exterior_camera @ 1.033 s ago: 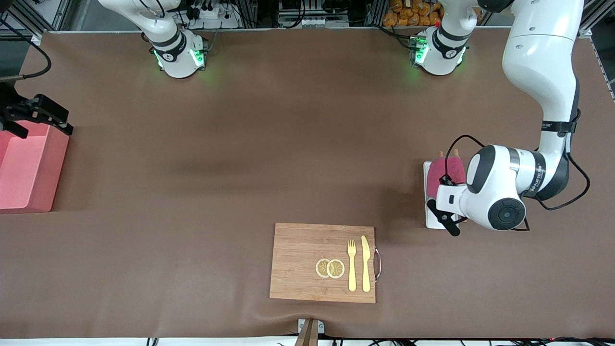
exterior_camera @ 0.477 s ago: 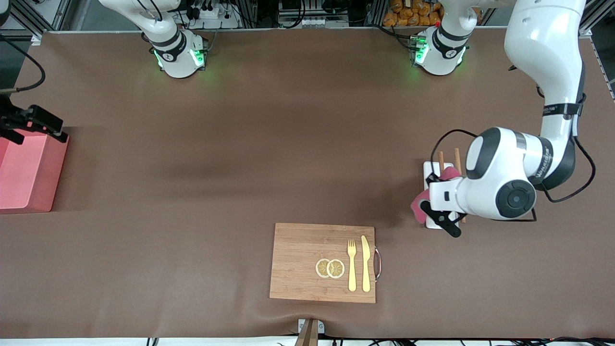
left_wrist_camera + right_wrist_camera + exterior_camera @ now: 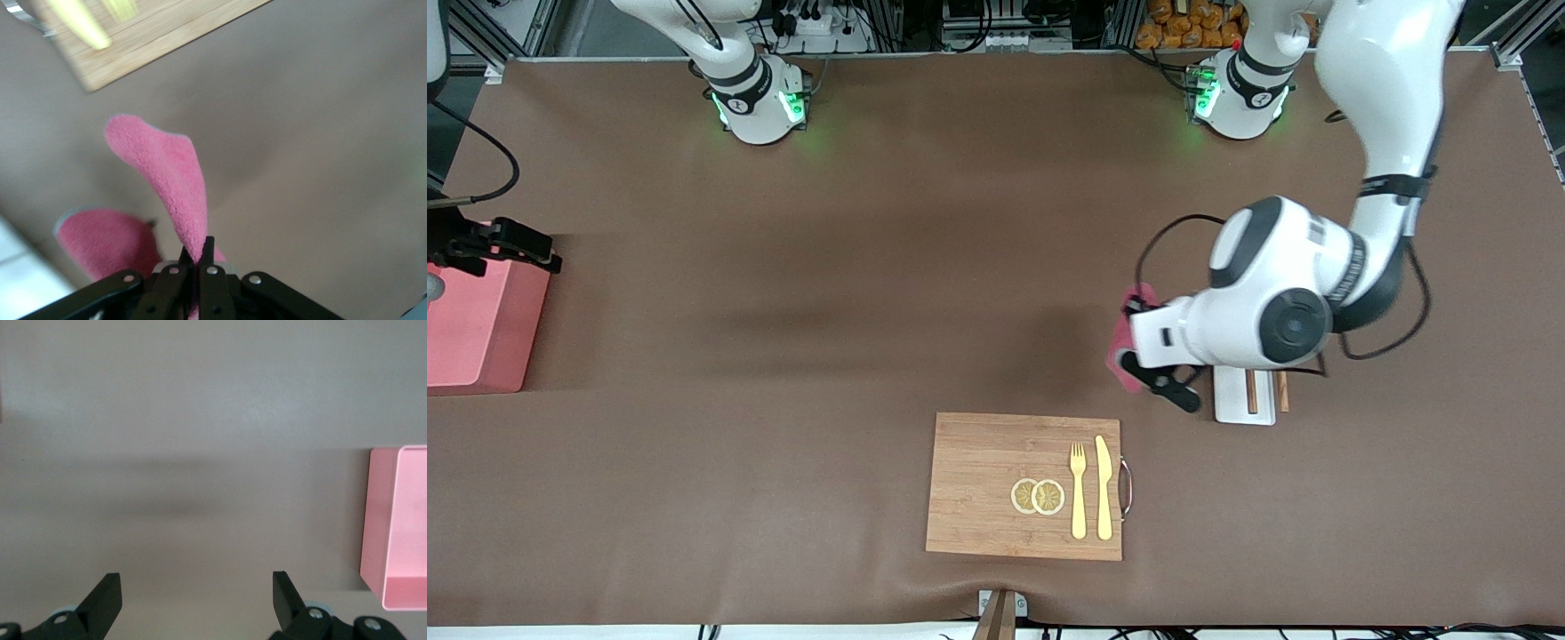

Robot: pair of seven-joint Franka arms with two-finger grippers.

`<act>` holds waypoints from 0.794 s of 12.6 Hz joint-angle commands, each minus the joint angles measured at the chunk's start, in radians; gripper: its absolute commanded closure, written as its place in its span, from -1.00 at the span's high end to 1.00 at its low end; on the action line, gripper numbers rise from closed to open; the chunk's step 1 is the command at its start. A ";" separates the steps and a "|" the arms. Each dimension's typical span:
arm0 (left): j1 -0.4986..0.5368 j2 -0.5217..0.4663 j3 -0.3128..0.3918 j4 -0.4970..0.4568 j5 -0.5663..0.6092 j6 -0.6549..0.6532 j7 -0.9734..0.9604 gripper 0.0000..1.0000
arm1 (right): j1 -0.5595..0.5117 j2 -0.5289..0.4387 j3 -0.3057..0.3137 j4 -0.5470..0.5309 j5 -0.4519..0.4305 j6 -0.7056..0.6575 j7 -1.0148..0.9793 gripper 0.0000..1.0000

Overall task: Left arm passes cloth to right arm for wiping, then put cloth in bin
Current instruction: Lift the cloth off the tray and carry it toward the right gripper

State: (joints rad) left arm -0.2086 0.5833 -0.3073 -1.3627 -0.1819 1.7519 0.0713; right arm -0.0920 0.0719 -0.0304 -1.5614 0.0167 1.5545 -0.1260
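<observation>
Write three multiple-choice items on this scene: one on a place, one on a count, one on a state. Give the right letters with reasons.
1. Where does the bin stand?
A. at the right arm's end of the table
B. on the wooden board
C. beside the white tray

2. How many lemon slices lie on the wooden board?
A. one
B. two
C. four

3. How does the left pincer stand?
A. open over the board
B. shut on nothing
C. shut on the cloth

Key: 1 A, the pink box sits at that table end, under the open right pincer. 2 B, two slices overlap beside the fork. 3 C, the cloth hangs pinched between its fingers.
</observation>
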 commanded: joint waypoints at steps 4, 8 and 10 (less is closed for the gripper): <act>-0.213 0.029 0.004 0.024 -0.189 0.278 -0.421 -1.00 | 0.007 0.017 0.015 0.003 0.170 -0.125 0.466 1.00; -0.360 0.036 0.004 0.024 -0.304 0.548 -0.588 -1.00 | 0.156 0.084 0.017 0.007 0.314 -0.137 1.065 1.00; -0.411 0.036 0.004 0.024 -0.350 0.650 -0.646 -1.00 | 0.187 0.138 0.015 0.006 0.408 -0.136 1.256 1.00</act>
State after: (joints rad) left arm -0.5822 0.6082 -0.3111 -1.3614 -0.4886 2.3347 -0.5264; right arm 0.0763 0.1597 -0.0059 -1.5676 0.3468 1.4247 0.9707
